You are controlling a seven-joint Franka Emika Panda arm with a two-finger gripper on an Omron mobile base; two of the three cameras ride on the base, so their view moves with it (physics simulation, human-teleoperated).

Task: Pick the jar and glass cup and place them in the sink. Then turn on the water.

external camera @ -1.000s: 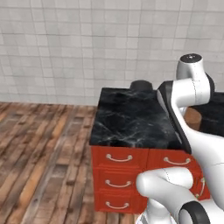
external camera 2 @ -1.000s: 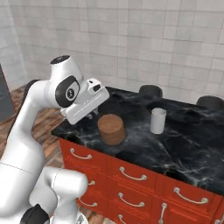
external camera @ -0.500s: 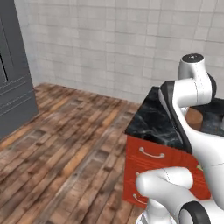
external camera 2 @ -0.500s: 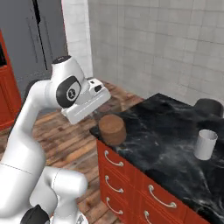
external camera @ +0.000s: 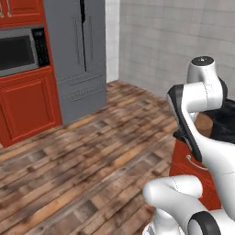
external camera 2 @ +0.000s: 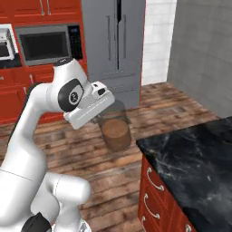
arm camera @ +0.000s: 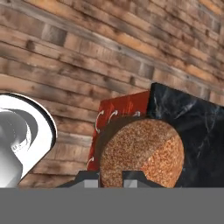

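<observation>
Robot arm carries cork-brown jar clear of the kitchen counter

The gripper [external camera 2: 110, 118] is closed on the squat tan jar [external camera 2: 116, 134], holding it in the air just off the corner of the black marble counter [external camera 2: 195, 158], over the wooden plank floor [external camera 2: 149, 104]. In the hand view, the jar's speckled top [arm camera: 142, 153] overlaps the counter's edge and the red drawer fronts [arm camera: 118, 111] below it. Beyond the jar stand a grey refrigerator [external camera 2: 113, 45] and a built-in microwave [external camera 2: 45, 43].
</observation>
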